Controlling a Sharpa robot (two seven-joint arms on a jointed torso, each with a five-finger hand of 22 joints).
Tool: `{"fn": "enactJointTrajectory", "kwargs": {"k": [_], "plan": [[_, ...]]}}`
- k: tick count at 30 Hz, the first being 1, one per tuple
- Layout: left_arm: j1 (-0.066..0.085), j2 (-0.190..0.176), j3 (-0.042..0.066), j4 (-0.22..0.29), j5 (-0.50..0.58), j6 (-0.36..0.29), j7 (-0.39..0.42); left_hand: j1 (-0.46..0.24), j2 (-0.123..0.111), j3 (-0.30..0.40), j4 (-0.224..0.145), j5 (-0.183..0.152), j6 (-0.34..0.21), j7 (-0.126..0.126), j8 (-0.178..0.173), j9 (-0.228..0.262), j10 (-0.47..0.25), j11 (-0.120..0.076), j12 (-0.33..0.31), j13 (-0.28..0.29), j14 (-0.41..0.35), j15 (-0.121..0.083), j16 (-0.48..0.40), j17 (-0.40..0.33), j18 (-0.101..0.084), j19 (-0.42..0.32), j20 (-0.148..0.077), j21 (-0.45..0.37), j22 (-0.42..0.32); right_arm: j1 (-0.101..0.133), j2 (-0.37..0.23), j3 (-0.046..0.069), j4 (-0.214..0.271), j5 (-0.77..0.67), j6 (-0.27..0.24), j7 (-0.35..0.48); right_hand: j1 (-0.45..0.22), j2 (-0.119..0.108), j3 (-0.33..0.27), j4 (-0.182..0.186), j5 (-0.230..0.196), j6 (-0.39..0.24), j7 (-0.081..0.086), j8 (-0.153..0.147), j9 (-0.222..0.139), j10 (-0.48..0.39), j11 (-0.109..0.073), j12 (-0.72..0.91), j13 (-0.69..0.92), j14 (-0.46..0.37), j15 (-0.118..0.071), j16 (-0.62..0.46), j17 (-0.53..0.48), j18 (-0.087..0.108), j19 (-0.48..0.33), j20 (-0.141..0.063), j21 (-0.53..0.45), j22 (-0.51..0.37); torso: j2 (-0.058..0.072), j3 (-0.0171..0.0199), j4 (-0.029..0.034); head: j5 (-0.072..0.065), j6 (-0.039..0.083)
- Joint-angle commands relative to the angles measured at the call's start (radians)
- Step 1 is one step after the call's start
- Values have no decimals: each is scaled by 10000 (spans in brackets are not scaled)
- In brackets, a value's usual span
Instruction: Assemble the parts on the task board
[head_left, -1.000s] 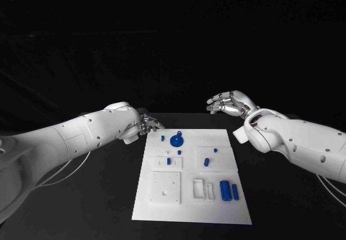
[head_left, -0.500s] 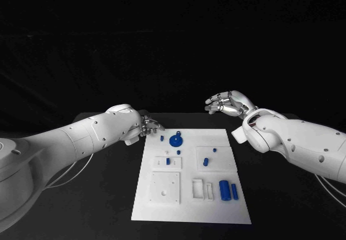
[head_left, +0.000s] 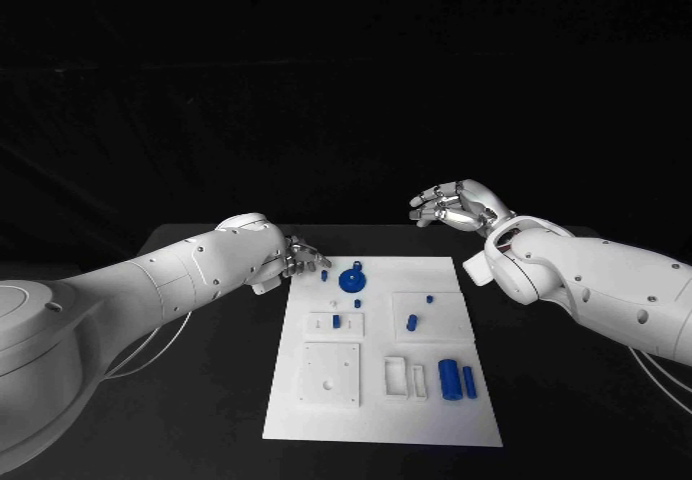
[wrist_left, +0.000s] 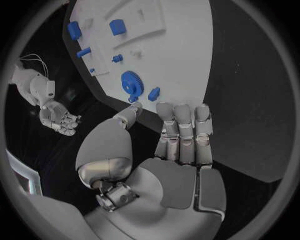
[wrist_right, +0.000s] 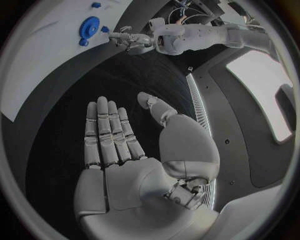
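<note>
Task board (head_left: 433, 405), a white plate, is laid along the middle of the black table (head_left: 188, 350), reaching from its far part toward the near edge. Small blue parts are carried on it: a gear (head_left: 352, 281) near the far edge, two cylinders (head_left: 457, 381) by the near right corner, and smaller pegs (head_left: 413, 323) between them. The left hand (head_left: 300, 254) is held at the board's far left corner, released, fingers apart, nothing grasped. The right hand (head_left: 459, 208) is raised beyond the far right corner, likewise released and holding nothing.
</note>
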Motion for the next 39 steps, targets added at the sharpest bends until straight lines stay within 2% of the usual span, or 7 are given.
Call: {"fn": "enactJointTrajectory", "kwargs": {"k": [1, 7, 21, 28, 32, 34, 39], "plan": [[-34, 73, 4, -11, 61, 252, 199, -9, 117, -69, -19, -51, -41, 10, 27, -15, -23, 23, 15, 6, 0, 45, 43, -16, 6, 6, -1168, -38, 18, 8, 17, 6, 21, 10, 44, 95, -28, 15, -48, -27, 14, -45, 32, 52, -11, 86, 6, -47, -5, -27, 36, -73, -13, 134, -88, -7, -55, 15, 1, 0, 16, -17, -15], [-152, 192, -1, -104, 226, 365, 182, 73, 269, -173, -146, -49, -41, 11, 38, -49, -39, 24, 23, -1, -16, 46, 55, -43, 8, -7, -1163, -53, 34, 10, 26, 6, 37, 10, 46, 92, -21, 15, -53, -30, 7, -43, 31, 54, -14, 95, 5, -60, -5, -44, 40, -86, -19, 129, -108, -3, -63, 21, 2, -3, 3, 4, -32], [-169, 230, -2, -208, 349, 459, 219, 149, 510, -302, -311, -49, -33, 13, 60, -100, -58, 27, 33, -13, -39, 50, 74, -84, 6, -24, -1155, -83, 54, 10, 47, 6, 26, 10, 38, 85, -28, 13, -65, -25, 11, -47, 34, 53, -20, 102, 6, -77, -5, -53, 45, -94, -25, 125, -126, 2, -71, 29, -4, 1, 26, -8, -76], [-181, 266, -5, -277, 415, 555, 223, 431, 1075, -316, -643, -45, 41, -4, 115, -146, -40, 15, 49, -32, -48, 42, 106, -121, 3, -29, -1154, -95, 88, 10, 67, 6, 17, 10, 45, 84, -27, 12, -68, -25, 13, -49, 35, 52, -23, 104, 7, -84, -5, -55, 46, -97, -26, 125, -131, 2, -73, 31, -7, 1, 4, 14, -79], [-181, 253, -7, -325, 431, 556, 233, 530, 1212, -297, -748, -44, 73, -10, 136, -151, -39, 9, 49, -37, -50, 39, 113, -129, 2, -29, -1155, -95, 97, 10, 62, 6, 15, 10, 43, 84, -26, 11, -69, -25, 14, -50, 35, 52, -23, 104, 7, -86, -5, -55, 47, -97, -26, 125, -131, 3, -74, 32, -7, 4, 10, 12, -73], [-184, 252, -9, -355, 464, 553, 247, 670, 1454, -294, -946, -39, 98, -10, 153, -173, -33, 6, 51, -48, -52, 38, 125, -144, -13, -30, -1146, -96, 114, 10, 65, 6, 13, 10, 46, 81, -26, 12, -69, -25, 16, -51, 35, 51, -24, 105, 7, -88, -5, -55, 47, -98, -27, 125, -133, 3, -74, 33, -11, 3, 18, 5, -84], [-187, 260, -9, -366, 488, 618, 267, 720, 1690, -338, -1145, -34, 121, -11, 167, -217, -20, 8, 53, -66, -51, 40, 142, -171, -31, -23, -1141, -107, 131, 10, 75, 6, 13, 10, 51, 76, -25, 11, -70, -25, 18, -53, 36, 50, -26, 106, 8, -92, -6, -56, 47, -99, -28, 125, -135, 3, -76, 34, -4, 3, 16, 6, -87]]}}
